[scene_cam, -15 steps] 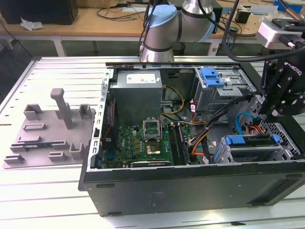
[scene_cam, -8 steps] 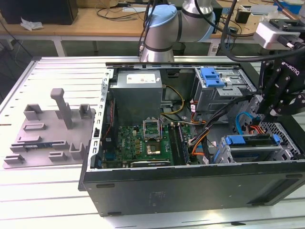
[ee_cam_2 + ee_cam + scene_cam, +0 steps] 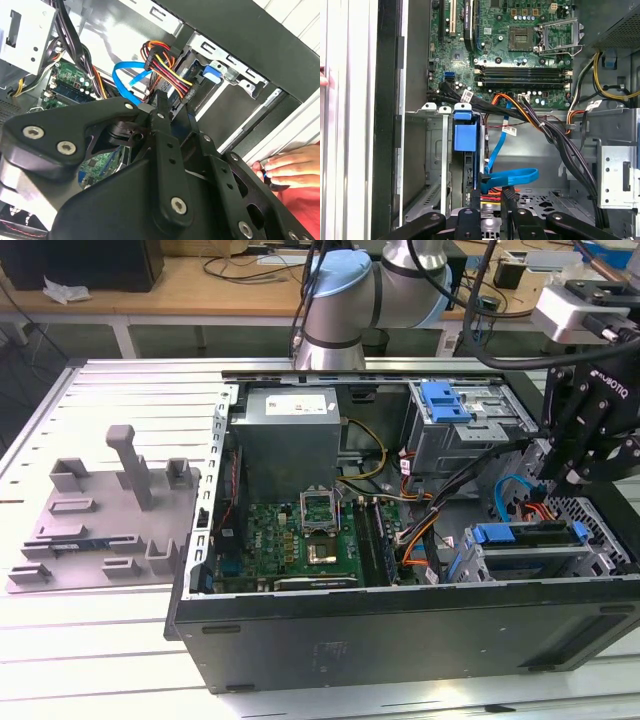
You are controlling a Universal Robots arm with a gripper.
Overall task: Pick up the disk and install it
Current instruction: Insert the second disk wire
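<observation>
Hanging above the case (image 3: 400,640), the gripper (image 3: 491,200) nears the seated disk (image 3: 466,137).

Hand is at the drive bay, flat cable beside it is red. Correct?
Not quite. The hand is at the drive bay, but the flat cable beside it is blue, not red. The first wrist view shows it.

The robot's arm (image 3: 360,300) bends over and reaches down at the exterior view's right, its black gripper (image 3: 491,196) pointing down with its two fingers (image 3: 475,200) close together, while a person's hand (image 3: 292,167) rests nearby.
</observation>
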